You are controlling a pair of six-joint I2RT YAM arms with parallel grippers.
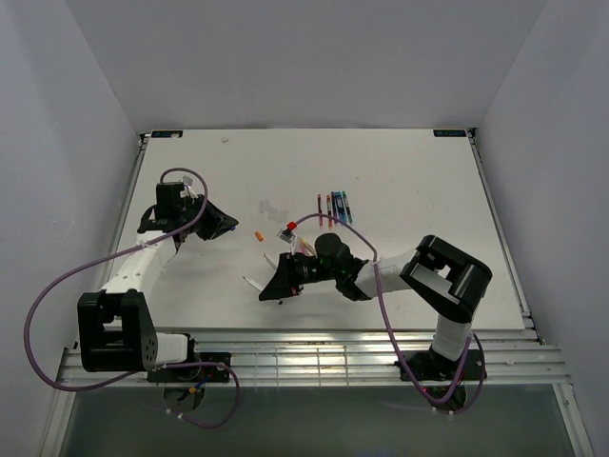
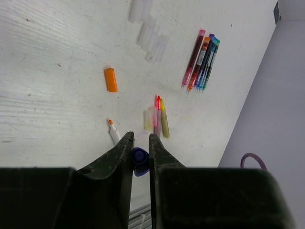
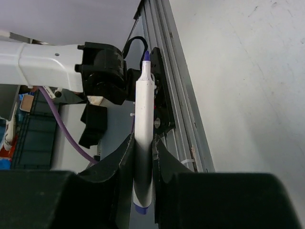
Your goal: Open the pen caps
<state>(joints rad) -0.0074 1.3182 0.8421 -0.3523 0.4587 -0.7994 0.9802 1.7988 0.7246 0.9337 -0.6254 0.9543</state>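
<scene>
My left gripper (image 2: 141, 138) is shut on a dark blue pen cap (image 2: 139, 160), held above the table; in the top view it (image 1: 224, 226) hangs at the left. My right gripper (image 3: 143, 143) is shut on a white pen (image 3: 144, 119) whose bare blue tip (image 3: 146, 56) points toward the left arm. In the top view this gripper (image 1: 268, 288) is mid-table and the pen (image 1: 253, 283) sticks out to its left. An orange cap (image 2: 111, 79) lies loose on the table, with an uncapped orange-tipped pen (image 2: 113, 131) near it.
Pink and yellow pens (image 2: 159, 117) lie side by side past my left fingers. Several uncapped pens (image 2: 200, 59) lie in a row farther back, also in the top view (image 1: 333, 203). Clear plastic pieces (image 2: 150, 33) lie beyond. The metal rail (image 3: 167, 95) runs along the table's near edge.
</scene>
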